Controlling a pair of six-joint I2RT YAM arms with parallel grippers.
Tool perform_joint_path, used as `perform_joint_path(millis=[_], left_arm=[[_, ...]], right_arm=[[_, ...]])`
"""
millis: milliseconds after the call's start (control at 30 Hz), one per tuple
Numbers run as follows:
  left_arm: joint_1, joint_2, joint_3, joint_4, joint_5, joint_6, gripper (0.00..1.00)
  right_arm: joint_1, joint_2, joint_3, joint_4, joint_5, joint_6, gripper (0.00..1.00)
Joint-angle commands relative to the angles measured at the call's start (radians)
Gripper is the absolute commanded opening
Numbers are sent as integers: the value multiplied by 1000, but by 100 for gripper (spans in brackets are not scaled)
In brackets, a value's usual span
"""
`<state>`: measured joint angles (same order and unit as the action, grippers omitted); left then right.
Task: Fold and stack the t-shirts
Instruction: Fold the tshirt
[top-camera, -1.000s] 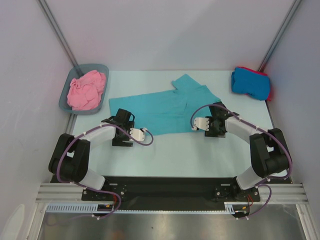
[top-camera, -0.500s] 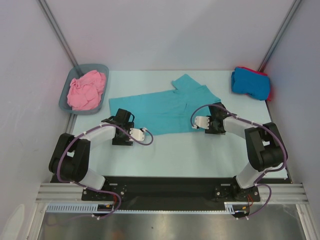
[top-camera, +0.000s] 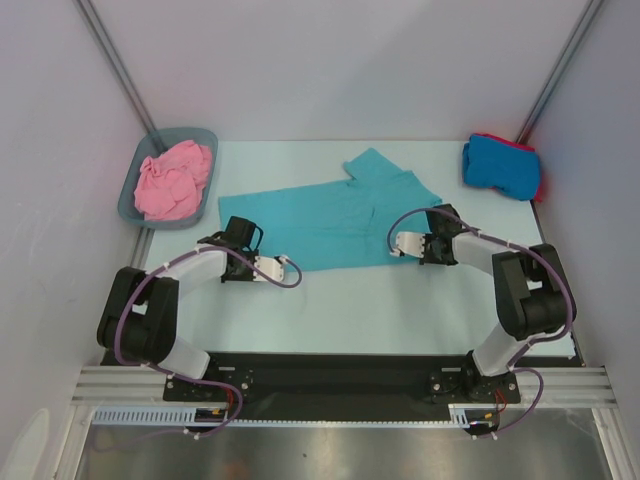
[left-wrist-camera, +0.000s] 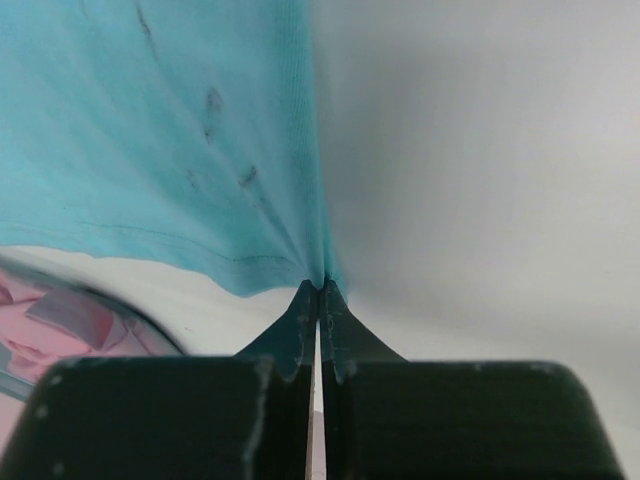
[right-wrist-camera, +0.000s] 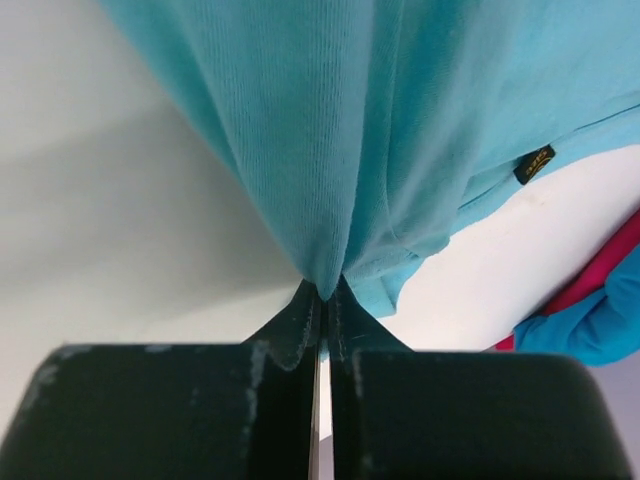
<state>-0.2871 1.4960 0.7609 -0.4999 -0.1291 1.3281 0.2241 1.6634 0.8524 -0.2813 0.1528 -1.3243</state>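
A teal t-shirt (top-camera: 320, 215) lies spread flat across the middle of the table. My left gripper (top-camera: 237, 236) is shut on its near left corner; the left wrist view shows the teal t-shirt (left-wrist-camera: 150, 130) pinched between the tips of this gripper (left-wrist-camera: 320, 286). My right gripper (top-camera: 443, 220) is shut on the near right edge, and there the teal t-shirt (right-wrist-camera: 330, 120) bunches into that gripper (right-wrist-camera: 325, 287). A crumpled pink t-shirt (top-camera: 175, 180) fills the tub. A folded bright blue t-shirt (top-camera: 500, 165) rests on a red t-shirt (top-camera: 541, 182) at the back right.
The grey-blue tub (top-camera: 130, 203) stands at the back left beside the wall. White walls with metal posts close in the table on three sides. Both arm bases sit at the near edge.
Both grippers have gone from open to shut, each pinching the teal shirt's near edge. Both wrists shifted slightly outward. The shirt itself lies as before.
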Motion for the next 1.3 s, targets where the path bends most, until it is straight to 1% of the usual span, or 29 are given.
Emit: perform_joint_path(millis=[0, 167, 300, 367, 533, 567, 600, 667, 700, 733, 767, 800, 833, 900, 1000, 1033, 1067, 1100, 1133, 1167, 1200, 1233, 1267], left_arm=[[26, -36, 25, -45, -14, 51, 0], [51, -34, 47, -112, -4, 109, 0], [55, -34, 66, -179, 14, 144, 0], [54, -30, 81, -209, 22, 154, 0], [54, 4, 132, -357, 46, 158, 0], [52, 6, 136, -371, 48, 158, 0], [51, 6, 140, -399, 51, 161, 4], [51, 6, 155, -428, 60, 166, 16], [52, 3, 161, -455, 65, 166, 30], [52, 0, 178, -479, 69, 174, 36], [52, -2, 186, -497, 69, 178, 42], [52, -5, 195, -531, 69, 181, 68], [52, -8, 208, -543, 68, 183, 79], [52, -13, 222, -594, 45, 197, 96], [58, -20, 264, -649, 11, 194, 98], [62, -17, 311, -648, 2, 183, 98], [81, 1, 351, -641, 8, 148, 98], [94, 22, 401, -623, 55, 107, 98], [123, 50, 529, -608, 86, 55, 99], [138, 134, 602, -599, 118, -67, 99], [152, 179, 674, -585, 181, -149, 99], [164, 223, 824, -589, 218, -221, 99], [193, 271, 891, -598, 271, -350, 99]], right_arm=[[-35, -79, -27, -136, -13, -45, 0], [-65, -163, -72, -235, -22, -154, 0], [-58, -235, -131, -288, -27, -213, 0], [-54, -263, -153, -298, -25, -223, 0], [-25, -271, -165, -334, -15, -199, 0], [-19, -266, -165, -335, -15, -193, 3], [-14, -263, -162, -340, -13, -190, 7], [-2, -255, -153, -349, -2, -174, 24], [0, -252, -147, -354, -1, -170, 39], [4, -248, -127, -372, 1, -161, 45], [3, -248, -115, -383, -1, -155, 53], [1, -245, -98, -395, -4, -150, 56], [-3, -243, -83, -419, -12, -144, 58], [-9, -252, -24, -444, -38, -136, 60], [-20, -270, 68, -507, -77, -109, 61], [-23, -274, 100, -521, -91, -95, 61], [-35, -274, 131, -516, -110, -49, 63], [-43, -258, 195, -494, -140, -11, 65], [-51, -239, 226, -430, -142, 29, 66], [-64, -213, 258, -388, -141, 93, 67], [-69, -180, 355, -354, -142, 226, 67], [-77, -78, 417, -346, -142, 306, 67], [-84, -26, 503, -366, -142, 374, 66]])
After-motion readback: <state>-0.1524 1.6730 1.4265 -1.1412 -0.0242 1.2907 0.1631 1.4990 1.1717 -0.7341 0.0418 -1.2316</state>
